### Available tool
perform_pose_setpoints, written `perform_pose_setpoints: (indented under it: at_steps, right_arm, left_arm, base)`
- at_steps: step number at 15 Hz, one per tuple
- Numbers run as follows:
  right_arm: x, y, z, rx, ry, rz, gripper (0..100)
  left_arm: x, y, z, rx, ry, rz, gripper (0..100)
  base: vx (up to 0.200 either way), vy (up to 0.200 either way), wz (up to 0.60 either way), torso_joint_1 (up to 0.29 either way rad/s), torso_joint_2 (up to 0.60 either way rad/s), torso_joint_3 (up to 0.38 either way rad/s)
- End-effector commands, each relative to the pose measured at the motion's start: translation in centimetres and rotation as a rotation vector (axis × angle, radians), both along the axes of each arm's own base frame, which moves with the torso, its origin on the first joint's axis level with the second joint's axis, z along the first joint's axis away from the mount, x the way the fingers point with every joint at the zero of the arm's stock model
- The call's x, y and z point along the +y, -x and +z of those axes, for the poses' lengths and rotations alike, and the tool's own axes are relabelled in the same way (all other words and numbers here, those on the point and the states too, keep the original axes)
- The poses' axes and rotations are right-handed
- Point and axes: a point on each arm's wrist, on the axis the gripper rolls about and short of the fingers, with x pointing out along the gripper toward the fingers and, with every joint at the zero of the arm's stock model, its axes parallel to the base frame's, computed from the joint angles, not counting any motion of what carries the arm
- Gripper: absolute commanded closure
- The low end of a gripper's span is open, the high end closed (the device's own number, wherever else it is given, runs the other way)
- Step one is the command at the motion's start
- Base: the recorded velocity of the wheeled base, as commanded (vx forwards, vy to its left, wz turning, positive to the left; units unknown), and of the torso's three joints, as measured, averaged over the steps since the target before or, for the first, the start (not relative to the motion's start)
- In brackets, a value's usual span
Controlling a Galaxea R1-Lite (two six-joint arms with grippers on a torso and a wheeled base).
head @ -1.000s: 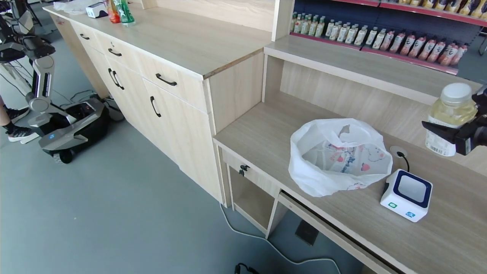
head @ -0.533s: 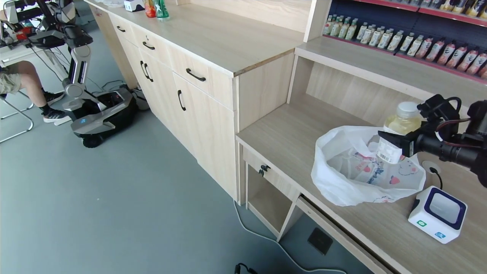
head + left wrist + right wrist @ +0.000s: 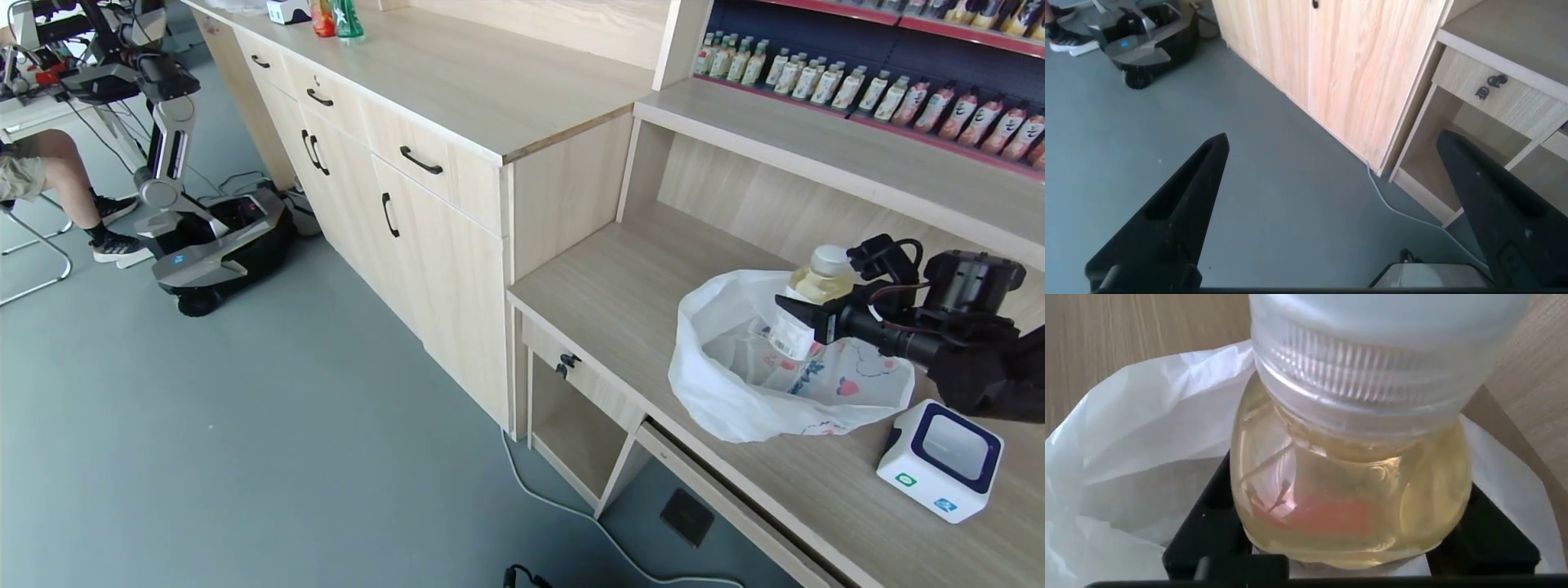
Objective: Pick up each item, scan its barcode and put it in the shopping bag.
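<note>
Bottle [image 3: 816, 284] clamped in right claw [image 3: 804, 314] over shopping bag [image 3: 718, 400], scanner [image 3: 939, 461] just beside; left claw [image 3: 1333, 143] wide open, empty.

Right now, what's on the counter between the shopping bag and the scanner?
Only a bare strip of counter, per the head view. Shopping bag and scanner sit apart; the right hand holds the bottle above the bag.

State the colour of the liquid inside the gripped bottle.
Pale yellow liquid in the bottle; best in right wrist view.
</note>
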Motion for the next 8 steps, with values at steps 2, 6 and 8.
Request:
perform_pose_setpoints:
  at_steps: [2,6,8]
  right_arm:
    - [-0.3,-1.2,-2.3,0.033,-0.026,-0.002,100]
    - [-0.3,-3.1,-3.1,-0.017,-0.036,0.005,100]
    - [-0.4,-3.4,-3.5,-0.013,-0.037,0.004,100]
  left_arm:
    - [0.0,0.0,0.0,-0.001,0.0,0.001,0]
    - [0.0,0.0,0.0,-0.001,0.0,0.001,0]
    - [0.0,0.0,0.0,-0.001,0.0,0.001,0]
  base:
    - [0.0,0.0,0.0,0.0,0.0,0.0]
    - [0.0,0.0,0.0,0.0,0.0,0.0]
    - [0.0,0.0,0.0,0.0,0.0,0.0]
